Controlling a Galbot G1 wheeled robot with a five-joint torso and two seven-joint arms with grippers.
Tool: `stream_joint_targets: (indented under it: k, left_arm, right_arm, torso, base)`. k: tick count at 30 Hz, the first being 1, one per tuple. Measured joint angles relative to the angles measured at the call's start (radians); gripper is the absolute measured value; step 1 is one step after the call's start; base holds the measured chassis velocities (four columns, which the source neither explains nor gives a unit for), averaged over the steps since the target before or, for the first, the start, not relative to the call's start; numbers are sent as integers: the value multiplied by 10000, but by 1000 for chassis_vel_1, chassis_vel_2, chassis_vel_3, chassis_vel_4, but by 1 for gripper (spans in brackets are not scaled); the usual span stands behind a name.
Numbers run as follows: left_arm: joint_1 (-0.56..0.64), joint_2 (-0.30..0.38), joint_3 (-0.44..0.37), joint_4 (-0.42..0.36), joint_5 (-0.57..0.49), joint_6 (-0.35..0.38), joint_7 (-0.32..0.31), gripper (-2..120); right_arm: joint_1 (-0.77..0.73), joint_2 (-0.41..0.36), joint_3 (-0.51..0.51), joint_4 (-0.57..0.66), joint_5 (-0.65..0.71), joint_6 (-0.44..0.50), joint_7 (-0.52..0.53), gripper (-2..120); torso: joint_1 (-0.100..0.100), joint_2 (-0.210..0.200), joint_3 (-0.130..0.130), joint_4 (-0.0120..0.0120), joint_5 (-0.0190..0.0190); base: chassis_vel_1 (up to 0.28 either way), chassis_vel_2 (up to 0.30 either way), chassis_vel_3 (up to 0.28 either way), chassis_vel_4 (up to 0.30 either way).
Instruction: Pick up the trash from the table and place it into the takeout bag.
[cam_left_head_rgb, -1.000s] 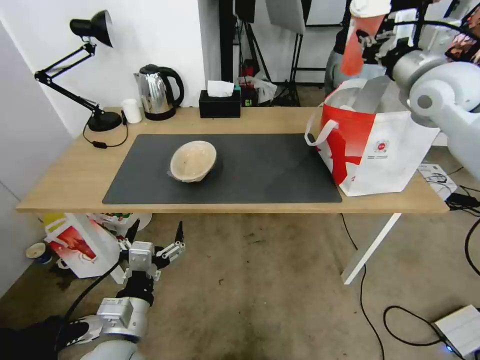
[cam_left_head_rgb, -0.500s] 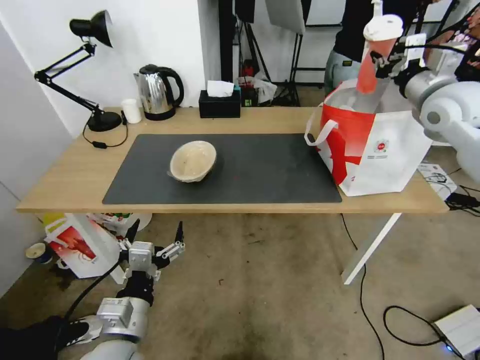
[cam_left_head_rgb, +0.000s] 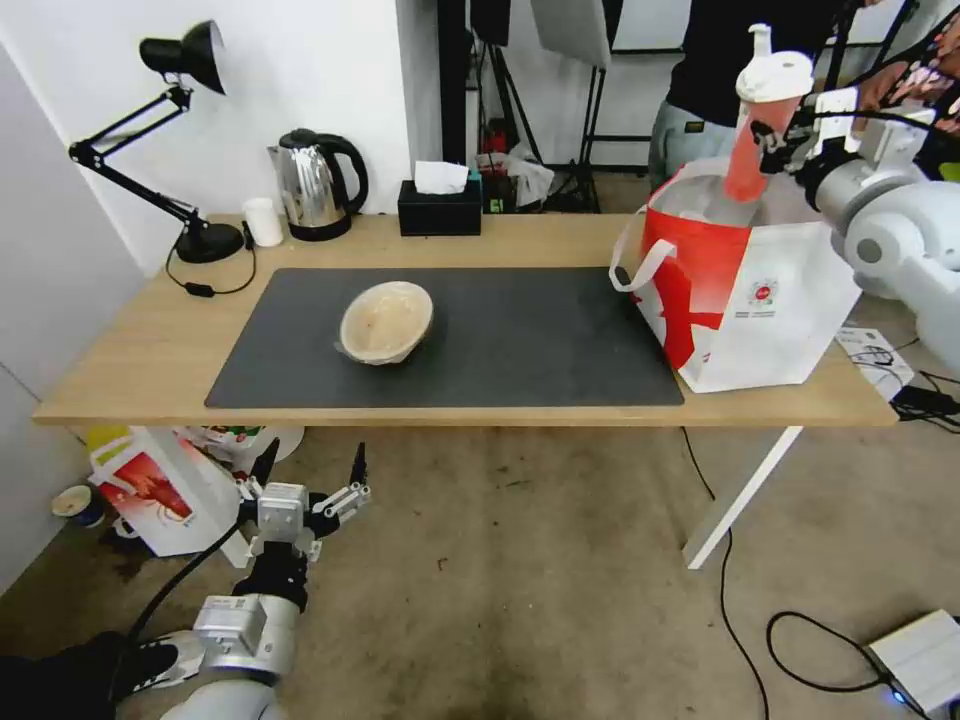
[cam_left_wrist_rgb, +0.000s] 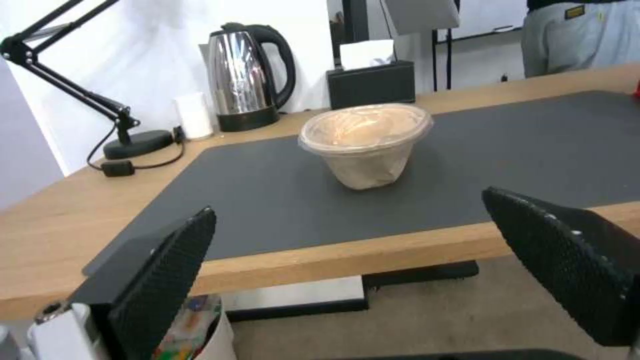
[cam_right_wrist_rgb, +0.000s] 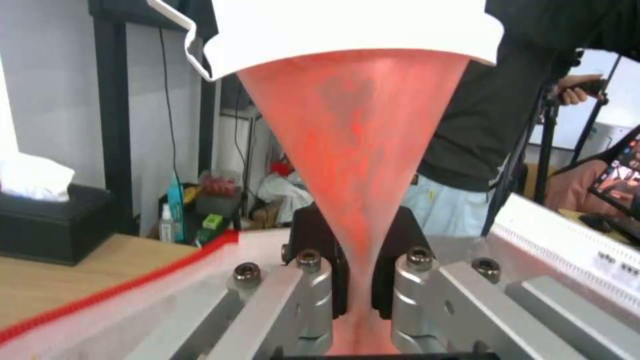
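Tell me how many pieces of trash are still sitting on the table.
1: the tan film-covered bowl on the dark mat. The red drink cup is in the right gripper over the takeout bag, whose inside is hidden.

The whole counter (cam_left_head_rgb: 150, 350) is seen from above and in front by the head view. It is viewed from edge level, close, by the left wrist view, the tan bowl (cam_left_head_rgb: 385, 322) at 12 o'clock being shared. The red cup (cam_right_wrist_rgb: 360, 150) is seen at very close range by the right wrist view.

The table (cam_left_head_rgb: 130, 360) carries a grey mat (cam_left_head_rgb: 520, 340) (tan bowl (cam_left_head_rgb: 386, 322) on it) and the takeout bag (cam_left_head_rgb: 790, 300)
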Motion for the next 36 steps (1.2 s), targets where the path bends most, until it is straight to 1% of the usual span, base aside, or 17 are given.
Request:
stream_joint_targets:
  k: [9, 18, 22, 25, 26, 30, 31, 32, 34, 35, 36]
  left_arm:
    - [0, 0, 0, 0, 0, 0, 1, 100]
    - [0, 0, 0, 0, 0, 0, 1, 100]
    - [0, 0, 0, 0, 0, 0, 0, 100]
    - [0, 0, 0, 0, 0, 0, 0, 100]
    - [0, 0, 0, 0, 0, 0, 0, 100]
    - [0, 0, 0, 0, 0, 0, 0, 100]
    - [0, 0, 0, 0, 0, 0, 0, 100]
    - [0, 0, 0, 0, 0, 0, 0, 100]
    - [0, 0, 0, 0, 0, 0, 0, 100]
    - [0, 0, 0, 0, 0, 0, 0, 100]
    - [0, 0, 0, 0, 0, 0, 0, 100]
  right_arm:
    - [-273, 298, -76, -663, -733, 130, 32, 5]
    - [-566, 373, -49, -706, -889, 150, 197, 5]
    - [-635, 382, -60, -651, -1086, 145, 562, 5]
    - [-648, 392, -69, -620, -1215, 116, 685, 17]
    - [-648, 392, -69, -620, -1215, 116, 685, 17]
    - [-569, 415, -109, -580, -1419, 54, 902, 37]
    - [-569, 415, -109, -580, -1419, 54, 902, 37]
    - [-560, 409, -115, -554, -1446, 25, 929, 40]
    - [-548, 395, -140, -502, -1558, -69, 1120, 52]
    - [-548, 395, -140, -502, -1558, -69, 1120, 52]
    - [-545, 391, -150, -503, -1613, -94, 1183, 55]
  torso:
    - [0, 0, 0, 1, 0]
    - [0, 0, 0, 0, 0]
    - [0, 0, 0, 0, -1]
    - [0, 0, 0, 0, -1]
    - [0, 0, 0, 0, -1]
    - [0, 0, 0, 0, -2]
    - [0, 0, 0, 0, -2]
    - [0, 0, 0, 1, -1]
    - [0, -2, 0, 0, -1]
    - [0, -2, 0, 0, -1]
    - [0, -2, -1, 0, -1]
  base:
    - [0, 0, 0, 0]
    - [0, 0, 0, 0]
    - [0, 0, 0, 0]
    - [0, 0, 0, 0]
    - [0, 0, 0, 0]
    - [0, 0, 0, 0]
    - [0, 0, 0, 0]
    - [0, 0, 0, 0]
    - [0, 0, 0, 0]
    - [0, 0, 0, 0]
    - [0, 0, 0, 0]
